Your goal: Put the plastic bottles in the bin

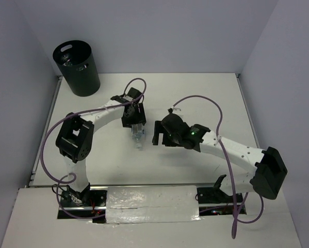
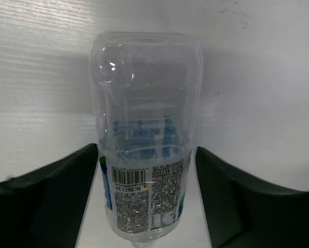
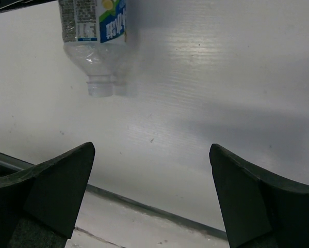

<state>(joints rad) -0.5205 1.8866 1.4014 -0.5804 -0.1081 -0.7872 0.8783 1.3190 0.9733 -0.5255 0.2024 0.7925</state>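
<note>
A clear plastic bottle [image 2: 144,103] with a blue and white label band sits between my left gripper's [image 2: 146,150] fingers, which are closing on its label sides. In the top view the left gripper [image 1: 137,125] is mid-table with the bottle [image 1: 138,138] sticking out toward the near side. The right wrist view shows its label and clear neck [image 3: 100,88] at the upper left. My right gripper [image 1: 155,133] is open and empty just right of the bottle, its jaws wide apart [image 3: 151,147]. The black bin [image 1: 77,70] stands at the far left corner. No other bottle shows on the table.
Pale glints show inside the bin, too small to name. A taped strip [image 1: 151,204] runs along the table's near edge between the arm bases. Purple cables loop over both arms. Walls close the table at the back and sides.
</note>
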